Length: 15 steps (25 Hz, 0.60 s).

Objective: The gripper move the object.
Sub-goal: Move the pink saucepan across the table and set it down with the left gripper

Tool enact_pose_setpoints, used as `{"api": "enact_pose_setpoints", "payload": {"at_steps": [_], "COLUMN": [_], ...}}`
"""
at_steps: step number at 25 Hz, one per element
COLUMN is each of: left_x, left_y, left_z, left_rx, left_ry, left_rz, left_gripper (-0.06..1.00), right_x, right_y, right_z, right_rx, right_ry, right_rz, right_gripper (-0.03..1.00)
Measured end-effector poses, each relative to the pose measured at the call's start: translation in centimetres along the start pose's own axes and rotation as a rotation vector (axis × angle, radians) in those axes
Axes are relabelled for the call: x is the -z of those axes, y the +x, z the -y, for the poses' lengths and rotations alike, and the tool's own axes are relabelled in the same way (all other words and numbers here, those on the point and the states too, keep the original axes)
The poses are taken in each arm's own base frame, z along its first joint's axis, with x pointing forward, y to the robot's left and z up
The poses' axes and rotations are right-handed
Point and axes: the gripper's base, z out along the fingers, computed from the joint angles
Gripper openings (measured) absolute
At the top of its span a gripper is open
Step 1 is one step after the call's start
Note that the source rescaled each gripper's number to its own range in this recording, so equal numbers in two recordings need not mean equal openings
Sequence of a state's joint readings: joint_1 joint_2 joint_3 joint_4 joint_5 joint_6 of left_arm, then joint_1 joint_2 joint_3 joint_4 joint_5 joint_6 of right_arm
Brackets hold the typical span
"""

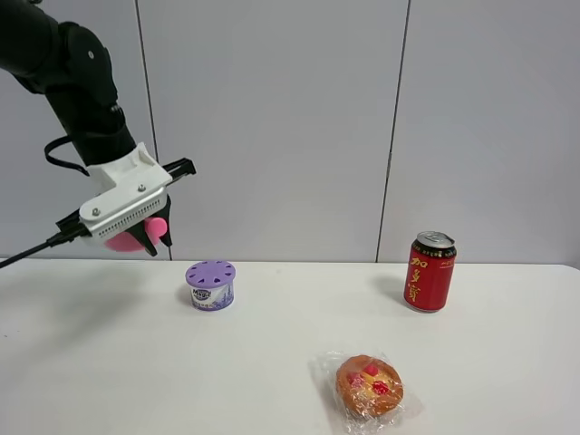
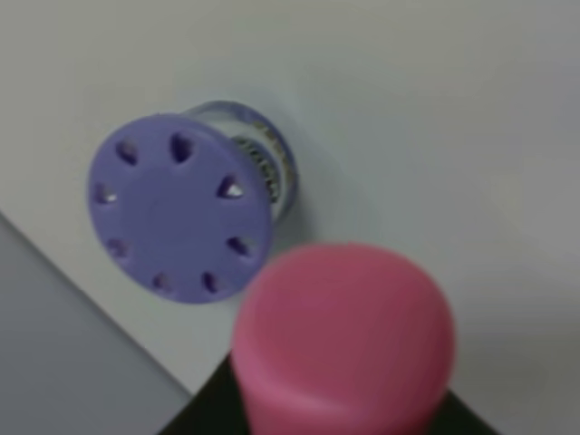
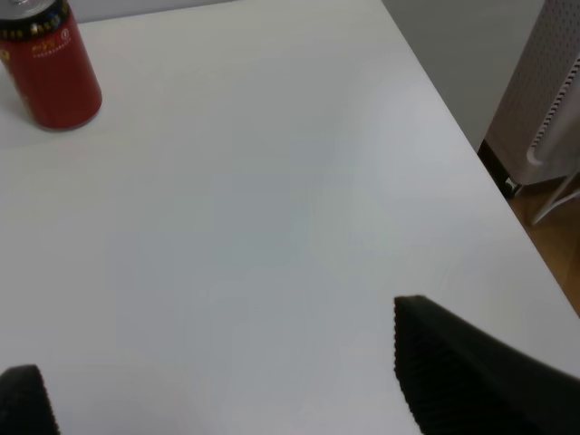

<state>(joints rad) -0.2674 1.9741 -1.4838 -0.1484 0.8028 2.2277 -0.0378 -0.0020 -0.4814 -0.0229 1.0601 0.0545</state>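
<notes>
The object, a small pink toy saucepan, hangs in the air at the left, well above the white table. My left gripper is shut on it, with the white-grey finger plate over it. In the left wrist view the pink object fills the foreground as a blurred round shape; the grip point itself is hidden. My right gripper is open over bare table near the right edge, with only its dark fingertips showing.
A purple-lidded round container stands just right of and below the held object. A red can stands at the back right. A wrapped pastry lies near the front. The table's right edge drops to the floor.
</notes>
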Motion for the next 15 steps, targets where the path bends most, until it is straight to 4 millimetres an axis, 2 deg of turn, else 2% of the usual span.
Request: {"api": "enact_pose_setpoints", "payload": {"at_steps": [5,9,15], "left_x": [-1.6,-2.3,-4.5], "left_y": [0.7,1.3,1.7], "left_z": [2.3,2.6,2.7], "left_rx": [-0.065,-0.111,-0.243], "left_ry": [0.027,0.018,0.011], "left_rz": [-0.036,-0.06,-0.077], "left_gripper": [0.0,0.0,0.0], "right_x": [0.0,0.0,0.0], "right_y": [0.0,0.0,0.0], "right_z": [0.0,0.0,0.0], "right_rx": [0.0,0.0,0.0], "right_ry": [0.0,0.0,0.0], "right_rz": [0.0,0.0,0.0], "right_gripper": [1.0,1.0,1.0]}}
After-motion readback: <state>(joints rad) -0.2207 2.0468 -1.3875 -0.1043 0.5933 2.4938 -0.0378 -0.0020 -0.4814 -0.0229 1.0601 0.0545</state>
